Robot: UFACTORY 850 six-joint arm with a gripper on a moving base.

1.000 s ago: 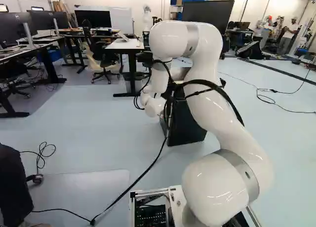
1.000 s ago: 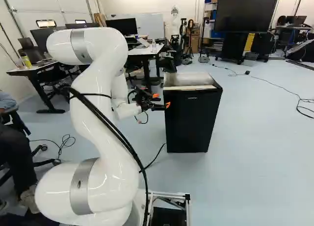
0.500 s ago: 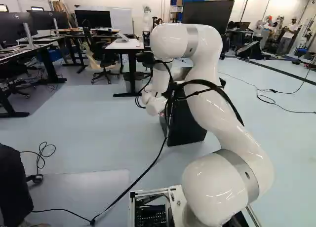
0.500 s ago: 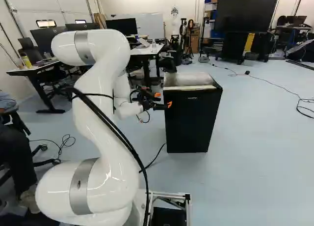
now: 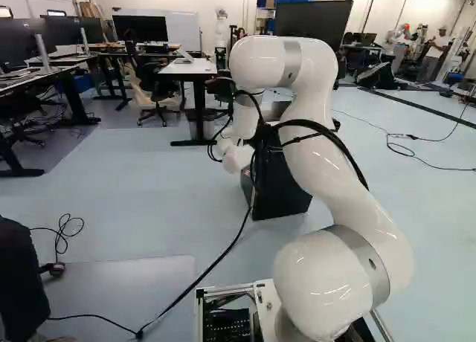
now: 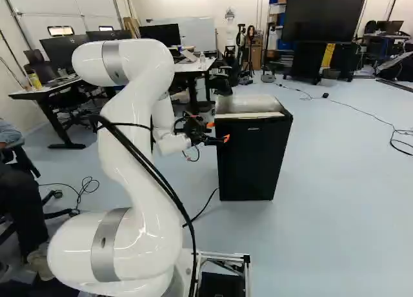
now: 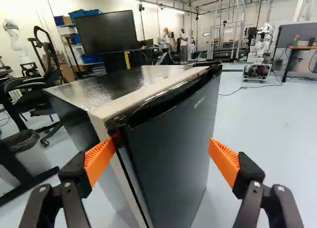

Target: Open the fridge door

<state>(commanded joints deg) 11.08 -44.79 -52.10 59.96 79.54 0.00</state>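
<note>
The black, orange-padded gripper [image 7: 162,142] stood fingers apart at the flat black fridge door [image 7: 176,134], seemingly for alignment before hooking its edge.

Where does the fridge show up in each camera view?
Left base view: fridge right of the middle, partly behind the arm.
Right base view: just right of the arm.
Wrist view: ahead of the open gripper.
Shared landmark: large dark screen beyond it.
</note>
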